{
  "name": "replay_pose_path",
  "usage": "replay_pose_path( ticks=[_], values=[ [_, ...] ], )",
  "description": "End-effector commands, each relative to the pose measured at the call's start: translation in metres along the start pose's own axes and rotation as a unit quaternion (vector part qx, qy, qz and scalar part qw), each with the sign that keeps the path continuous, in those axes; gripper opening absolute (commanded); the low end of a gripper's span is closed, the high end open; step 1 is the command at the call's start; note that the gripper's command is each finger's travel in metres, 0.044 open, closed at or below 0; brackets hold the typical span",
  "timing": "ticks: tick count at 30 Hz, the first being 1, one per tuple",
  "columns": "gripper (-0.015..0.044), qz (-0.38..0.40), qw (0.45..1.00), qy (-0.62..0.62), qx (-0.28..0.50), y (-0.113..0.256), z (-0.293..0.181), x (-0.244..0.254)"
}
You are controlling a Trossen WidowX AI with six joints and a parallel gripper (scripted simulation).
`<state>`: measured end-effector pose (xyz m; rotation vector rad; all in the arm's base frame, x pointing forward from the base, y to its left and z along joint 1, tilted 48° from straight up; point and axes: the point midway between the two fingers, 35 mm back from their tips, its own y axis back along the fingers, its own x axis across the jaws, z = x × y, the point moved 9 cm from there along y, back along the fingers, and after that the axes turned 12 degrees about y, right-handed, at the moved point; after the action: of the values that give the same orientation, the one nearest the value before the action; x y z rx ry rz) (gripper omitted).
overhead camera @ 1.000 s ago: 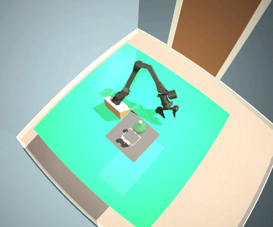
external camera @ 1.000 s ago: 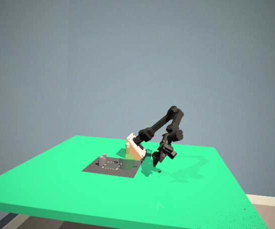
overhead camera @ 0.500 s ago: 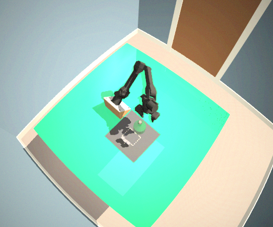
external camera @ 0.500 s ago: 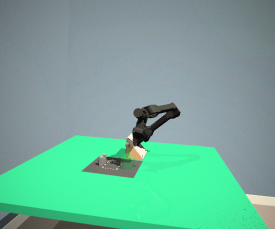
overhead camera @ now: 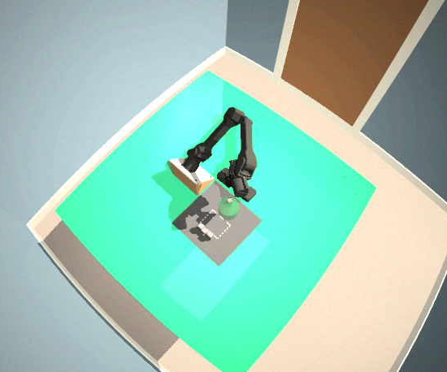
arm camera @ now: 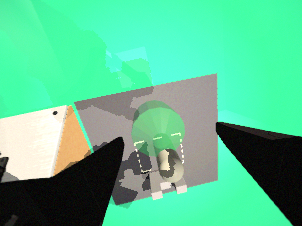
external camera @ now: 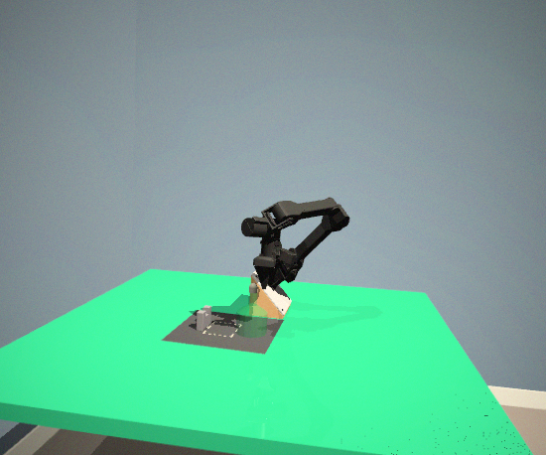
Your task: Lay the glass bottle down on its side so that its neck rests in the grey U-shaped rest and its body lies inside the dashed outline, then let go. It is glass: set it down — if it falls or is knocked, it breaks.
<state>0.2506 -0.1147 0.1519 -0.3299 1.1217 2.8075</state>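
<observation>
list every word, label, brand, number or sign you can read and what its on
There is no readable text in any of the three views.
Green glass bottle: no label or lettering seen.
Grey mat: a dashed outline, no words or numbers.
Black arm: any brand mark would be too small to read.

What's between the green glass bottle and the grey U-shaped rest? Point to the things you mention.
The dashed outline (overhead camera: 229,224) (external camera: 218,336), marked flat on the dark grey mat (overhead camera: 241,227) (external camera: 184,335); top and exterior views show it.
</observation>
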Motion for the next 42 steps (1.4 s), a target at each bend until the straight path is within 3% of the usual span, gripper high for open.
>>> replay_pose_path(
  ticks=[1, 37, 42],
  values=[
    [0.044, 0.061, 0.998, 0.005, -0.013, -0.011, -0.002, -0.012],
    [0.044, 0.061, 0.998, 0.005, -0.012, -0.011, -0.046, -0.003],
    [0.0309, 0.061, 0.998, 0.005, -0.012, -0.011, -0.046, -0.003]
  ],
)
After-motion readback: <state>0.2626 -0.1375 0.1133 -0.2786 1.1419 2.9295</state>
